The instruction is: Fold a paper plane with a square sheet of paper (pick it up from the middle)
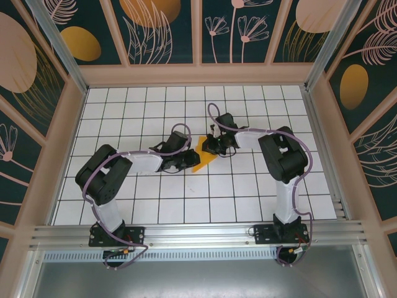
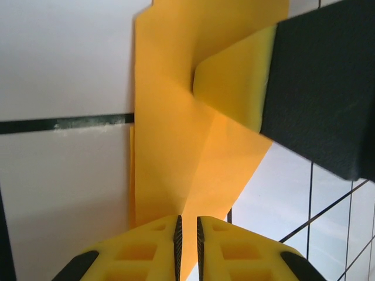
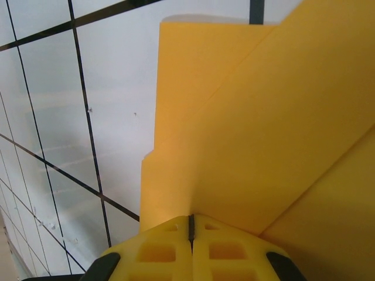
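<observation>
a robot test booth (aluminium-framed): gridded tabletop (image 1: 155, 205), painted floral wall panels (image 1: 167, 31).

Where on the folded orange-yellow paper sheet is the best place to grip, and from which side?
Probably the curled-up flap of the folded orange-yellow paper sheet, pinched at its edge from the right arm's side. It stands clear, while the rest lies flat on the white gridded table.

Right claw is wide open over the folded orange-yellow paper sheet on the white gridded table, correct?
No. The right claw is shut, pinching the folded orange-yellow paper sheet, as the right wrist view shows. The rest holds: the sheet is on the white gridded table.
</observation>
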You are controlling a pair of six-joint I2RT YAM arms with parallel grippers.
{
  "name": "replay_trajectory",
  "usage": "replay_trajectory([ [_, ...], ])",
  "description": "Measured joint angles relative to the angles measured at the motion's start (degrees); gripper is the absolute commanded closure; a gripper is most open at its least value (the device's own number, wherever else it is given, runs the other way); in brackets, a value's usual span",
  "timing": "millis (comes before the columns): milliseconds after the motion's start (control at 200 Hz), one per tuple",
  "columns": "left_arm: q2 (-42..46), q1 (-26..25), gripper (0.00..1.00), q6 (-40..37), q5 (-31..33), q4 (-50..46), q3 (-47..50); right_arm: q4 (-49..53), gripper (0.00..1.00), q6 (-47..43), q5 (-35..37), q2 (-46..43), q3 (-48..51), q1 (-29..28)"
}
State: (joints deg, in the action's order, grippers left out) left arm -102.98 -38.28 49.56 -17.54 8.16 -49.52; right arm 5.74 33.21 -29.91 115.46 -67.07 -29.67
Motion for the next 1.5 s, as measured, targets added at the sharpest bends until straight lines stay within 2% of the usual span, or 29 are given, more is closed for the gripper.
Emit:
replay_trajectory([
  [1501,2.78,-3.63,0.82,2.1,-1.05,2.1,5.49,-0.74,0.97,0.42,-1.73,1.25,-0.72,0.09],
])
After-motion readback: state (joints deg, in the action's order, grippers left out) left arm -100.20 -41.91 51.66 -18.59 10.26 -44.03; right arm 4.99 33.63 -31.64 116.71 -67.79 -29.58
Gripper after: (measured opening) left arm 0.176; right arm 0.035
